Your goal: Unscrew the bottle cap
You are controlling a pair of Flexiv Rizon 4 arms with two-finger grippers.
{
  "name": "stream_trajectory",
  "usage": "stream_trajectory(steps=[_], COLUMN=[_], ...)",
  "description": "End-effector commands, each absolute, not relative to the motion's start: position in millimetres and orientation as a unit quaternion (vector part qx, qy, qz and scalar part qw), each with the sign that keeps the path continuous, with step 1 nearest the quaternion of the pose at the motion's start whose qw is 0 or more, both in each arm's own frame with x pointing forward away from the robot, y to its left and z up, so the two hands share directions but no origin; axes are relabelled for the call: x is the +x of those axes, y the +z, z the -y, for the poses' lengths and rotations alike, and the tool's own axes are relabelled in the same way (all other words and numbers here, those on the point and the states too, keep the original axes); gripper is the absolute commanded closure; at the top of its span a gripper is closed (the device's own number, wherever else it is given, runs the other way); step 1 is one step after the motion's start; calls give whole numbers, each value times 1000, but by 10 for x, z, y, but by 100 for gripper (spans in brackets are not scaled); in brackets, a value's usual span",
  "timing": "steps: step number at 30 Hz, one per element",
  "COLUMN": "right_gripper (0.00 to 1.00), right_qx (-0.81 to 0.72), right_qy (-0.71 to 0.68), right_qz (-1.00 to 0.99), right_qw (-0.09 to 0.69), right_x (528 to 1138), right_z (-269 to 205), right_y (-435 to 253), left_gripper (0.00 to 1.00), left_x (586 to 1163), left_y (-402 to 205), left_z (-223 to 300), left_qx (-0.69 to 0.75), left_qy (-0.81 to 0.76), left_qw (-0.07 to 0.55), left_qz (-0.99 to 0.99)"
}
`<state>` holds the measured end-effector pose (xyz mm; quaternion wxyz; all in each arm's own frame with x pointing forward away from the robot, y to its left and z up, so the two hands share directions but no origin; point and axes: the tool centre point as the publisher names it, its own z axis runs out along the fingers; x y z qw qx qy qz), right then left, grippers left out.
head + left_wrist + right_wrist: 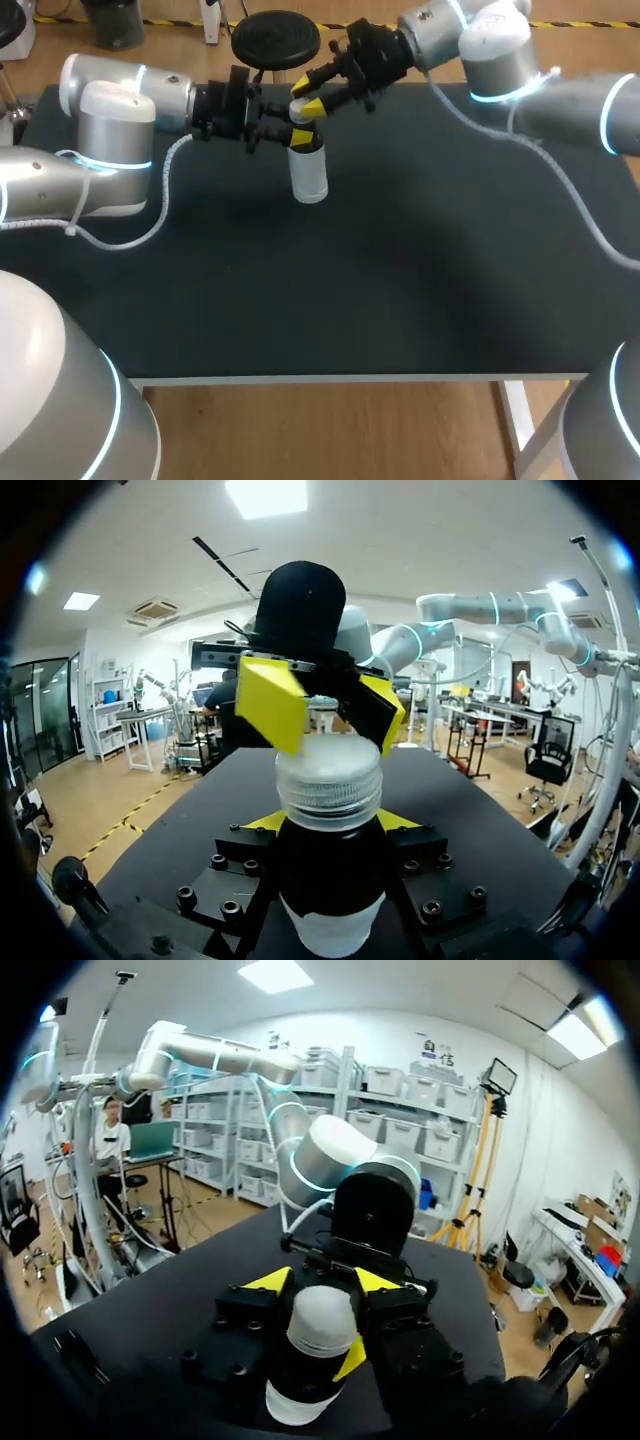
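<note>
Bottle (309, 178) upright over the far middle of the bench (400, 280); whether its base rests there I cannot tell. The left end effector (299, 137) clamps its body from both sides. Just beyond, the right end effector (306, 104) pinches the ridged cap (328, 780). Loosening seems in hand: next, the right wrist should turn about the bottle's axis while the left resists.

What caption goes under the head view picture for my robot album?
Left gripper holds the upright bottle while right gripper grips its cap.
</note>
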<state>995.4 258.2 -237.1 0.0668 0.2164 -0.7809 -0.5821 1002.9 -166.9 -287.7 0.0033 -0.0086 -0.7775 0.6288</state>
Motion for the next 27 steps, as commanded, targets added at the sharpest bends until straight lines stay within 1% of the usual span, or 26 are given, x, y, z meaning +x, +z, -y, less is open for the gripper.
stream_trajectory(steps=[1, 11, 12, 13, 14, 21, 24, 26, 27], right_gripper=[100, 100, 71, 26, 0, 0, 0, 0, 0], right_qx=[375, 412, 414, 414, 413, 356, 310, 261, 260], right_qy=[-503, -479, -479, -479, -482, -525, -547, -547, -540], right_qz=[743, 738, 738, 738, 738, 753, 765, 789, 795], right_qw=[232, 236, 234, 232, 229, 176, 139, 98, 90], right_x=[10034, 9951, 9942, 9935, 9929, 9919, 9912, 9907, 9907], right_z=[-2587, -2574, -2574, -2573, -2570, -2518, -2497, -2482, -2479], right_y=[-2333, -2275, -2269, -2264, -2259, -2222, -2210, -2201, -2199], left_gripper=[100, 100, 100, 100, 100, 100, 100, 100, 100], left_x=[10024, 10024, 10024, 10024, 10024, 10024, 10024, 10024, 10024], left_y=[-2880, -2880, -2880, -2880, -2880, -2880, -2880, -2880, -2880], left_z=[1679, 1679, 1679, 1679, 1679, 1679, 1679, 1679, 1679], left_qx=[-10, -10, -10, -10, -10, -10, -10, -10, -10], left_qy=[629, 629, 629, 629, 629, 629, 629, 629, 629], left_qw=[5, 5, 5, 5, 5, 5, 5, 5, 5], left_qz=[778, 778, 778, 778, 778, 778, 778, 778, 778])
